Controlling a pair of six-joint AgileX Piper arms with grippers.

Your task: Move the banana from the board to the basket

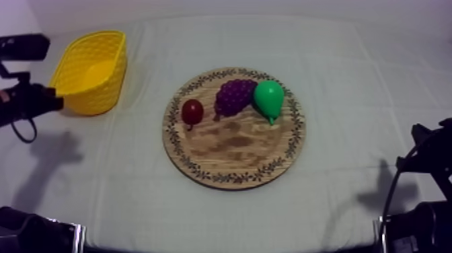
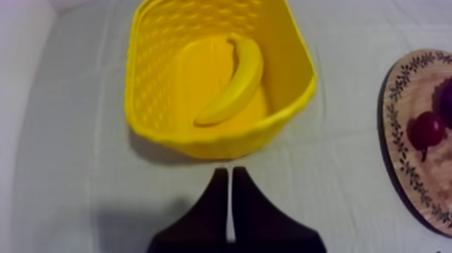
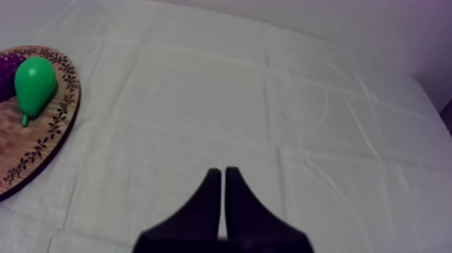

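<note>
The banana (image 2: pixel 235 84) lies inside the yellow basket (image 2: pixel 222 138), leaning along its floor and far wall. My left gripper (image 2: pixel 230 173) hovers just in front of the basket, fingers together in a narrow wedge with nothing in them. In the top view the basket (image 1: pixel 101 94) stands at the far left, with my left gripper (image 1: pixel 56 103) at its left side. The round wooden board (image 1: pixel 235 158) sits mid-table. My right gripper (image 3: pixel 222 173) is shut on nothing over bare cloth, to the right of the board (image 3: pixel 40 148).
On the board rest a small red fruit (image 1: pixel 192 111), a bunch of grapes (image 1: pixel 234 96) and a green pear (image 1: pixel 269 99). My right arm (image 1: pixel 430 168) stays low at the table's right edge. Bare cloth lies between board and basket.
</note>
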